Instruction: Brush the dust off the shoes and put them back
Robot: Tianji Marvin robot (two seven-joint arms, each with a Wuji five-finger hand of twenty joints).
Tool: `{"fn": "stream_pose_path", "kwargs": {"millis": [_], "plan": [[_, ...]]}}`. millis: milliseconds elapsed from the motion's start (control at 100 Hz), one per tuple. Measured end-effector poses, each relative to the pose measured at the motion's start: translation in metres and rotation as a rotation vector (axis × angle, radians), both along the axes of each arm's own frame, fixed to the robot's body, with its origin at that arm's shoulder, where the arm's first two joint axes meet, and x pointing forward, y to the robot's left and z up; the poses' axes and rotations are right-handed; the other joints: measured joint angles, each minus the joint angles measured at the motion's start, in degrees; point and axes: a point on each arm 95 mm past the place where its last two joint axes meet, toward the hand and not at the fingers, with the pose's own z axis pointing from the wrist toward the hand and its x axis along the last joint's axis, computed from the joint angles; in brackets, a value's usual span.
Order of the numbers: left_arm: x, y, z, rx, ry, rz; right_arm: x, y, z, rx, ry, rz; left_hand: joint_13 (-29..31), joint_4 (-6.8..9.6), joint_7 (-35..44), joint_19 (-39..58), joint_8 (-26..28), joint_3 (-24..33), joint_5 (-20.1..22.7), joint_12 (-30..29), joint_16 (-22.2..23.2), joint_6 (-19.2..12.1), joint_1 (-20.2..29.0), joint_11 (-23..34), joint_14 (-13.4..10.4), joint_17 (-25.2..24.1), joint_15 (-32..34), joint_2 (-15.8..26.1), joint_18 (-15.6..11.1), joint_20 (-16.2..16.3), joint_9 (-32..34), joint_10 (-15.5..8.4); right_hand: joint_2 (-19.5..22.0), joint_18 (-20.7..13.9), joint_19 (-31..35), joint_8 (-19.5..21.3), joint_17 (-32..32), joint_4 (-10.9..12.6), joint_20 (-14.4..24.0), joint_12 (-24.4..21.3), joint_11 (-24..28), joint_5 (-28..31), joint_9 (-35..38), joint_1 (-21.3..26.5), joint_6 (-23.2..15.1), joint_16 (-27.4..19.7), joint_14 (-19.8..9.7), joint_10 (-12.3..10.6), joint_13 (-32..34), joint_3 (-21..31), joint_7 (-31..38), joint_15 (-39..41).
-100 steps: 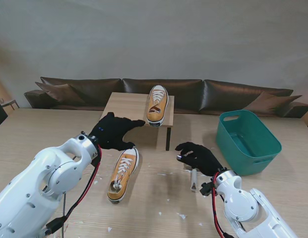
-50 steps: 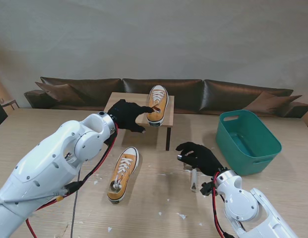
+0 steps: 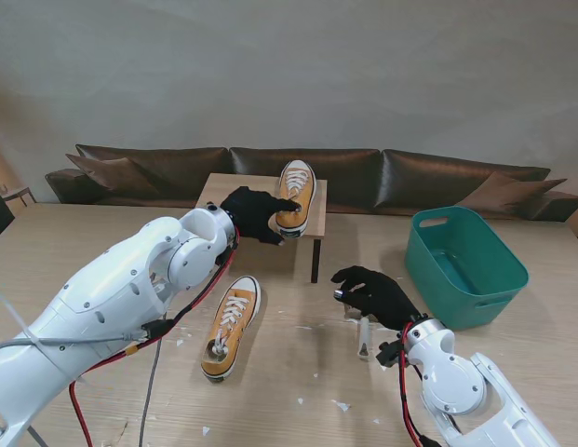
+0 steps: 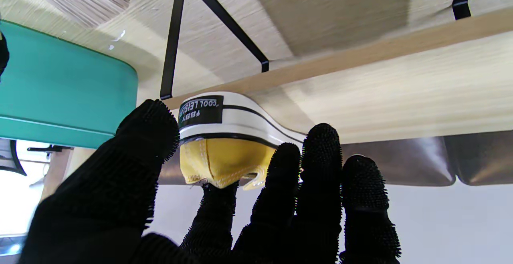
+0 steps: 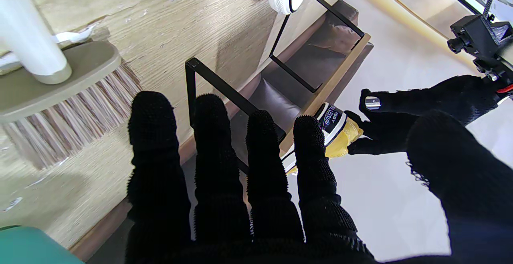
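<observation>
Fingers [image 4: 320,152] of the left hand [image 3: 256,215] are spread around the heel of the shoe on the shelf [image 3: 295,196], thumb on one side and 4 fingers on the other; whether they are actually pressing on it cannot be told from the wrist view, where a thin gap seems to remain at the thumb. Shoes counted: 2, both mustard yellow with white laces and white soles. 1 sits on the small wooden shelf [image 3: 221,191] at its right end, heel toward me; the second shoe [image 3: 231,324] lies on the table [image 3: 47,251] nearer to me, in front of the shelf and left of its black leg. Hands counted: 2, both in black gloves. The right hand [image 3: 374,295] hovers over the table with its 4 fingers held straight and side by side, thumb apart, holding nothing. Brushes counted: 1 brush [image 5: 60,91], white-handled with pale bristles, resting on the table just beside the right hand (in the stand view it is largely hidden behind that hand, only a pale handle showing). Bins counted: 1 teal bin [image 3: 465,264], at the right, its interior showing nothing. Small white scraps [image 3: 342,405] are scattered on the table, too small to identify. The heel label on the shelf shoe is only partly legible.
</observation>
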Motion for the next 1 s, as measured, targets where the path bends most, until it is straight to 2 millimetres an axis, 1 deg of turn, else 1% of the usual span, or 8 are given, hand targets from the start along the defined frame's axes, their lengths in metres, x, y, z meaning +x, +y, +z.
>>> {"fn": "stream_pose_path", "kwargs": {"millis": [170,360,550,610,720,750,820,1000], "plan": [[0.005,-0.004,-0.010,0.016,0.005,0.020,0.000,0.000,0.000,0.002,0.003,-0.003,0.11,0.00,1.51,2.93,1.72,0.00,2.38,4.55,1.83,1.04,0.00,2.82,-0.84,1.21,3.69,0.00,-0.35,0.68,0.07,0.00,0.01,0.00,0.00,0.00,0.00,0.00,-0.02,0.00,0.00,0.00,1.29,0.00,0.02,0.01,0.06,0.03,0.06,0.00,0.00,0.21],[0.009,-0.006,-0.017,0.007,-0.006,0.035,0.001,-0.001,-0.001,0.010,0.012,-0.007,0.53,0.00,5.97,5.13,9.42,2.67,6.08,6.30,1.90,1.04,0.02,4.52,-1.22,2.78,5.82,-0.01,-0.36,0.68,1.51,-0.32,0.01,0.00,0.00,0.00,0.00,0.00,-0.35,0.00,-0.01,0.00,1.41,0.00,0.15,0.01,0.18,0.11,0.05,0.00,0.00,0.21],[0.011,-0.010,-0.022,-0.011,-0.038,0.044,0.001,-0.001,-0.002,0.010,0.016,-0.004,2.36,-0.07,10.09,7.14,26.67,1.67,6.69,9.51,1.94,1.66,1.82,8.76,-1.52,4.93,8.74,-1.31,-0.37,0.66,3.82,-1.07,0.01,0.00,-0.01,0.00,0.00,0.00,-0.70,0.00,-0.01,0.00,1.41,0.00,0.37,0.01,0.28,0.12,0.05,0.00,0.00,0.21],[0.013,-0.013,-0.023,-0.017,-0.057,0.045,0.001,0.000,-0.002,0.010,0.016,-0.003,3.81,-0.15,17.51,7.88,29.61,-0.39,6.61,11.40,1.95,1.81,4.03,10.87,-2.35,5.93,10.12,-2.89,-0.37,0.62,5.30,-1.68,0.01,0.00,-0.01,0.00,0.00,0.00,-0.70,0.00,-0.01,0.00,1.41,0.00,0.40,0.01,0.29,0.12,0.05,0.00,0.00,0.21],[0.016,-0.015,-0.026,-0.035,-0.089,0.054,0.001,-0.001,-0.002,0.010,0.018,-0.005,6.27,-0.14,43.95,8.94,35.93,-0.30,6.68,15.72,1.95,1.82,5.10,15.89,-2.81,8.04,12.32,-4.39,-0.37,0.12,7.56,-2.16,0.01,0.00,-0.01,0.00,0.00,0.00,-0.71,0.00,-0.01,0.00,1.41,0.00,0.43,0.01,0.33,0.13,0.05,0.00,0.00,0.22],[0.016,-0.016,-0.028,-0.036,-0.089,0.056,0.001,-0.001,-0.002,0.011,0.019,-0.006,7.23,-1.35,47.93,9.43,37.66,2.16,6.68,17.28,1.95,1.81,5.03,17.85,-2.89,8.70,13.14,-5.65,-0.37,-0.03,8.07,-2.24,0.01,0.00,-0.01,0.00,0.00,0.00,-0.72,0.00,-0.01,0.00,1.41,0.00,0.47,0.01,0.41,0.13,0.05,0.04,0.00,0.22],[0.015,-0.017,-0.029,-0.040,-0.091,0.058,0.002,-0.001,-0.002,0.014,0.022,-0.008,9.19,-2.51,52.15,10.75,39.58,6.05,6.82,19.35,1.95,1.63,4.25,19.91,-3.38,10.25,14.04,-7.07,-0.38,-0.34,9.49,-1.86,0.07,0.00,-0.01,0.00,0.00,0.00,-0.72,0.00,-0.01,0.00,1.41,0.00,0.68,0.01,0.49,0.13,0.05,1.29,0.00,0.22],[0.012,-0.017,-0.032,-0.014,-0.143,0.039,0.002,-0.001,-0.002,0.016,0.024,-0.010,16.75,-2.59,53.06,12.31,41.09,9.87,9.30,26.47,-0.39,1.62,3.20,19.89,-4.75,16.73,14.36,-10.32,-0.38,-4.30,17.39,-2.64,0.07,0.00,-0.01,0.00,0.00,0.00,-0.72,0.00,-0.02,0.71,1.41,0.00,0.77,0.01,0.55,0.15,0.05,1.32,0.19,0.22]]}}
